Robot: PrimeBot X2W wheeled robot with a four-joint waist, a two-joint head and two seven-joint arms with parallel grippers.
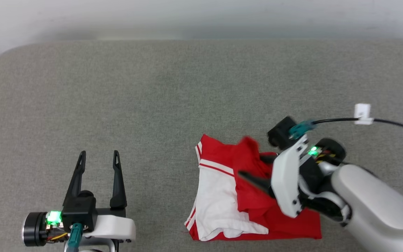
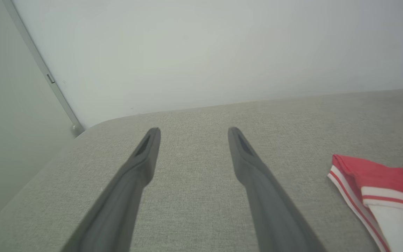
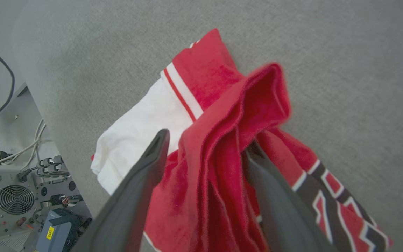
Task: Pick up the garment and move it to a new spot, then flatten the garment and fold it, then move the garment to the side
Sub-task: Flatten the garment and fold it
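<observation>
The garment [image 1: 222, 196], a red T-shirt with a white sleeve and striped trim, lies bunched on the grey surface at the lower right of the head view. My right gripper [image 1: 252, 166] reaches in from the right over its upper part. In the right wrist view its fingers [image 3: 135, 196] stand wide apart, and a raised, blurred fold of the garment [image 3: 215, 80] hangs loosely between them; the right gripper [image 3: 208, 140] is open. My left gripper [image 1: 99, 153] is open over bare surface at the lower left. The left wrist view shows the left gripper [image 2: 192, 131] with nothing in it, and the garment [image 2: 373, 175] off to its right.
The grey cushioned surface [image 1: 152, 87] has a rounded far-left corner and a pale wall behind it. A black cable with a white tag [image 1: 362, 113] trails from my right wrist. Past the surface's edge, the right wrist view shows electronics boxes and cables [image 3: 16, 199].
</observation>
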